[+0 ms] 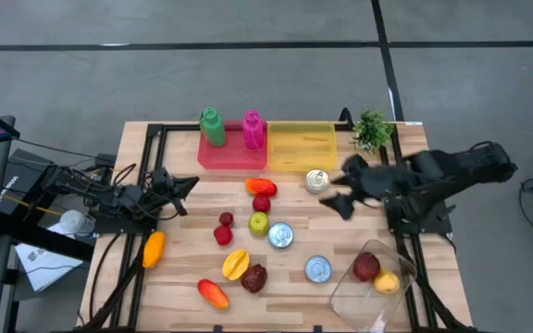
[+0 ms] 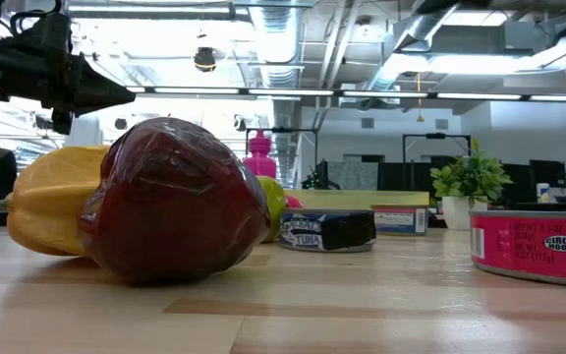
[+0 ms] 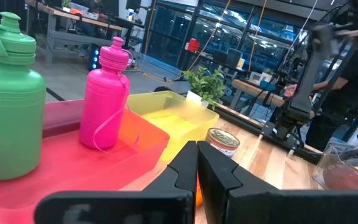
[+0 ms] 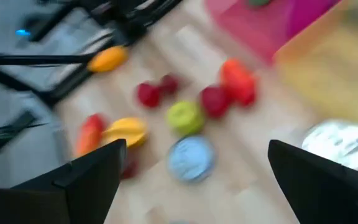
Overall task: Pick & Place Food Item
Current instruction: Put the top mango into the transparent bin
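Hovering spread above the surface (image 1: pixel 183 268) near a can (image 1: pixel 316 180), right hand (image 1: pixel 352 185); left hand (image 1: pixel 186 190) pressed together, empty.

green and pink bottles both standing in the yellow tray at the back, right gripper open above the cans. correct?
Not quite. The green bottle and pink bottle stand in the red tray, not the yellow tray beside it; the high view shows this. The rest holds: the right gripper is open above the cans.

Bright overhead light; right wrist view motion-blurred.
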